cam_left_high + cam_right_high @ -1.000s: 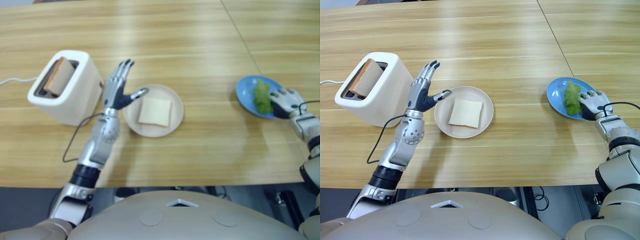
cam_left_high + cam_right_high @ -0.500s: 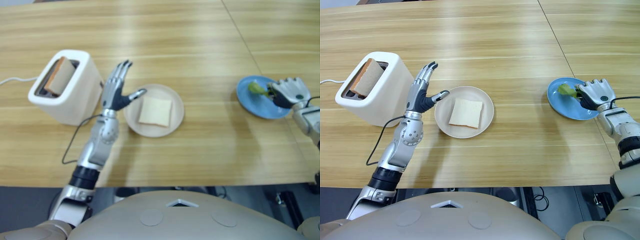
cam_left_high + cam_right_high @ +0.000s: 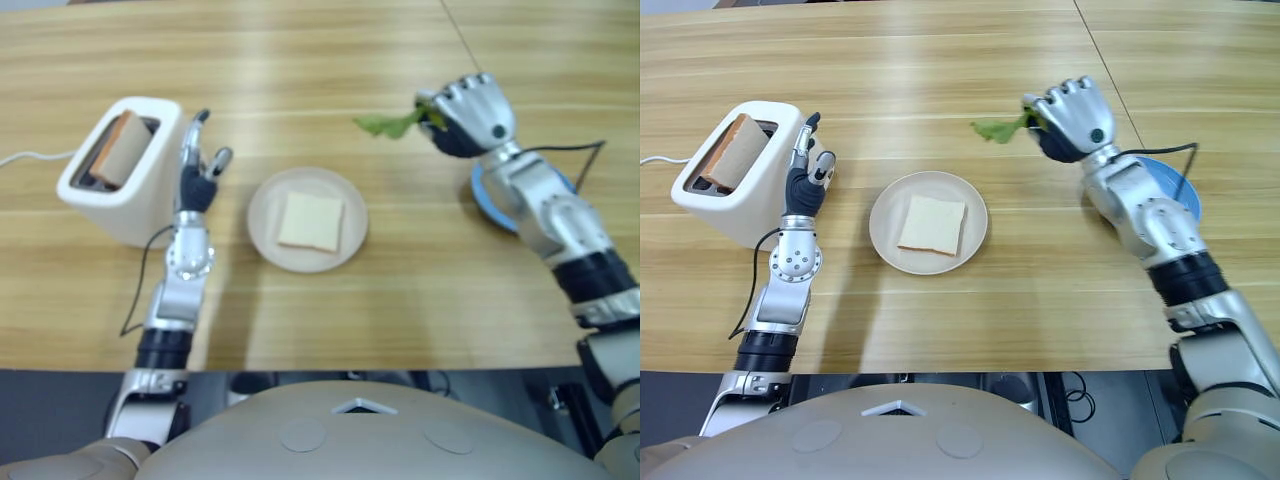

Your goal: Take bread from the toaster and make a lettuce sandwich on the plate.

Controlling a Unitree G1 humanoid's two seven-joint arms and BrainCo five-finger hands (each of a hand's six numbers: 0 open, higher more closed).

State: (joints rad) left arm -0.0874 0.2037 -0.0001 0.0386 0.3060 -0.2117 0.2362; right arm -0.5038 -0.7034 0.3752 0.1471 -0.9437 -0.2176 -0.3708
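Note:
A white toaster (image 3: 735, 190) stands at the left with one bread slice (image 3: 734, 150) sticking out of its slot. My left hand (image 3: 804, 172) is raised, fingers open, just right of the toaster. A beige plate (image 3: 975, 235) in the middle carries a white bread slice (image 3: 932, 224). My right hand (image 3: 1068, 118) is raised above the table, right of and beyond the plate, shut on a green lettuce leaf (image 3: 998, 128) that hangs out to its left.
A blue plate (image 3: 1180, 190) lies at the right, mostly behind my right forearm. My left hand's dark cord (image 3: 750, 290) runs beside my left arm. A white cable (image 3: 655, 160) leaves the toaster to the left.
My right hand has lifted the lettuce off the blue plate and carried it up and left toward the beige plate. My left hand has shifted left, closer to the toaster.

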